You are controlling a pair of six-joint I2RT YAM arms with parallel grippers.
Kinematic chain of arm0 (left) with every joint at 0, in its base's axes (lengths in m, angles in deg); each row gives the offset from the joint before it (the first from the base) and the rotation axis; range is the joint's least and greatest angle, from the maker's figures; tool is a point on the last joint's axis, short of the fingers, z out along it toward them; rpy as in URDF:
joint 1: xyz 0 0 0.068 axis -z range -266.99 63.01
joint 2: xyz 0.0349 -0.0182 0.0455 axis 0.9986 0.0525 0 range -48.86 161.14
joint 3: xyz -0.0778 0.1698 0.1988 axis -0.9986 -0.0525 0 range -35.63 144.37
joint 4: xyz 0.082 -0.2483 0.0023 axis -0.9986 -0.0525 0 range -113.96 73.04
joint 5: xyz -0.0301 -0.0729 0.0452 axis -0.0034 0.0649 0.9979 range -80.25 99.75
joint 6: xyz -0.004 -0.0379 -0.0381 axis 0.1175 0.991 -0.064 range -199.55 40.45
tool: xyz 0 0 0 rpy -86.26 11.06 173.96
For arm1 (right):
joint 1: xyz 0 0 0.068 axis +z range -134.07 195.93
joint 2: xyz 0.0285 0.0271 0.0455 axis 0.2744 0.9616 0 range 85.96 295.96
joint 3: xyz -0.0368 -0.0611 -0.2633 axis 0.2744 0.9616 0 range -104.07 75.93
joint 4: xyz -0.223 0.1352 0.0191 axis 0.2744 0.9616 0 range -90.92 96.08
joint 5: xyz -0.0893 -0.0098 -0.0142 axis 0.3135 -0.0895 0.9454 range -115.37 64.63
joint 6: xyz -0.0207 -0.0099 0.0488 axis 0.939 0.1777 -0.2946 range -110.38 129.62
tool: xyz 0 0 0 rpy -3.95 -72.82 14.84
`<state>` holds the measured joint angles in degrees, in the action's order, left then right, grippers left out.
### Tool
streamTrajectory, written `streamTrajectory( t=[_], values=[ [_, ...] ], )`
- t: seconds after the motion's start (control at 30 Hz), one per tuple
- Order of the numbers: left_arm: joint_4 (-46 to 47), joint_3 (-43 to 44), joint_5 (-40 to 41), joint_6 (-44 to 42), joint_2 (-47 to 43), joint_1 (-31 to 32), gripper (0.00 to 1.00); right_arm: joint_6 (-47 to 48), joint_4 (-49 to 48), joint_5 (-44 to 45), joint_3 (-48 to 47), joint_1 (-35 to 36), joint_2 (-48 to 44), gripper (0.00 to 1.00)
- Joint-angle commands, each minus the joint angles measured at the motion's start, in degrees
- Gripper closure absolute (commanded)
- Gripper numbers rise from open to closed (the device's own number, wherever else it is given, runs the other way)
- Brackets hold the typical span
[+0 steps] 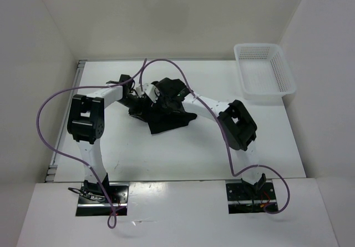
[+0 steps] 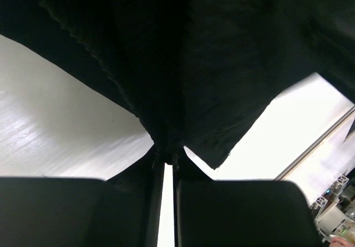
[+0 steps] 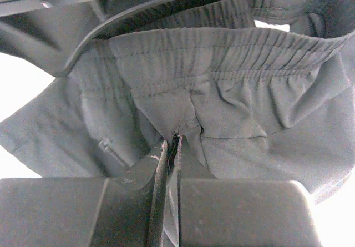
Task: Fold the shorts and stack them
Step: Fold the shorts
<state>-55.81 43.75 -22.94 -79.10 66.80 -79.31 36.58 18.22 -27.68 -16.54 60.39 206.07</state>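
Here, arms angled inward, left gripper point(image 2: 165, 159), right gripper point(image 3: 171, 142), both pinching the shorts point(image 1: 169, 119).

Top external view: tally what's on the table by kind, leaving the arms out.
Black shorts: 1
White mesh basket: 1
Total: 2
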Motion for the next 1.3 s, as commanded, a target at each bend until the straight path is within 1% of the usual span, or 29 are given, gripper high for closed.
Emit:
streamTrajectory(
  t=[0.0, 0.1, 0.2, 0.37, 0.5, 0.63, 0.7, 0.73, 0.77, 0.8, 0.83, 0.87, 0.93, 0.97, 1.03, 1.07, 1.1, 1.17, 1.2, 1.27],
  values=[
    [0.97, 0.87, -0.36, -0.45, 1.59, -0.92, 0.89, 1.78, 2.04, -5.85, -3.07, -0.17, -7.51, 1.00],
    [0.97, 0.87, -0.97, -0.45, 1.59, -1.62, 0.90, 2.31, 4.07, -10.16, -1.14, -0.17, -11.29, 1.00],
    [0.97, 0.87, -0.98, -0.45, 1.59, -1.62, 0.90, 3.79, 5.30, -11.57, 2.28, -0.17, -13.32, 1.00],
    [0.97, 1.40, -0.98, -0.45, 1.59, -1.62, 0.92, 5.99, 6.44, -13.94, 5.97, 0.97, -13.33, 1.00],
    [0.97, 1.40, -0.98, -0.45, 1.59, -1.62, 0.92, 9.07, 5.66, -13.00, 9.92, 3.25, -13.33, 1.00],
    [0.97, 1.40, -0.98, -0.45, 1.59, -1.62, 0.92, 10.39, 5.03, -11.94, 10.55, 4.49, -10.26, 1.00],
    [0.97, 1.40, -0.98, -0.45, 1.59, -1.62, 0.90, 10.39, 3.20, -10.71, 10.55, 5.01, -9.20, 1.00],
    [0.45, 1.40, -0.98, -0.45, 0.98, -2.14, 0.86, 10.39, 3.19, -10.18, 10.55, 5.01, -8.41, 0.97],
    [0.44, 0.88, -0.45, -0.45, 0.97, -2.15, 0.84, 10.39, 2.49, -9.57, 9.77, 5.01, -8.41, 0.90],
    [0.44, 0.87, -0.45, -0.45, 0.45, -2.15, 0.81, 10.39, 2.49, -9.56, 8.46, 5.01, -7.71, 0.76],
    [0.44, 0.87, -0.45, -0.45, 0.45, -2.15, 0.73, 10.39, 2.49, -9.56, 7.75, 5.01, -7.70, 0.72],
    [-0.17, 0.87, -0.45, -0.45, 0.45, -2.15, 0.68, 10.39, 2.49, -9.56, 6.26, 5.01, -7.70, 0.63],
    [-0.87, 0.87, 0.08, -0.45, 0.45, -2.15, 0.62, 10.39, 2.49, -9.56, 4.85, 5.01, -7.70, 0.58],
    [-1.83, 1.48, 0.08, -0.45, -0.25, -2.75, 0.56, 9.52, 3.09, -10.08, 3.53, 5.01, -8.22, 0.51],
    [-3.24, 2.01, 0.08, -0.45, -0.87, -3.28, 0.50, 8.56, 3.89, -11.31, 2.21, 5.01, -9.27, 0.43],
    [-3.86, 2.97, 0.08, -0.45, -2.35, -3.90, 0.44, 7.16, 4.85, -12.10, 1.07, 5.01, -10.76, 0.39],
    [-4.91, 4.20, 0.78, -0.45, -2.97, -3.90, 0.36, 6.45, 5.38, -13.85, 1.06, 5.01, -11.65, 0.33],
    [-5.45, 5.78, 2.27, -0.45, -4.64, -5.39, 0.30, 4.52, 6.00, -15.70, 0.44, 5.01, -14.54, 0.31],
    [-6.14, 7.45, 4.28, -0.45, -5.17, -5.40, 0.25, 3.81, 6.00, -15.71, 0.44, 5.01, -15.43, 0.31],
    [-6.15, 8.95, 6.48, -0.45, -7.02, -5.40, 0.23, 0.83, 6.00, -17.11, 1.93, 4.06, -17.88, 0.31]
  ],
)
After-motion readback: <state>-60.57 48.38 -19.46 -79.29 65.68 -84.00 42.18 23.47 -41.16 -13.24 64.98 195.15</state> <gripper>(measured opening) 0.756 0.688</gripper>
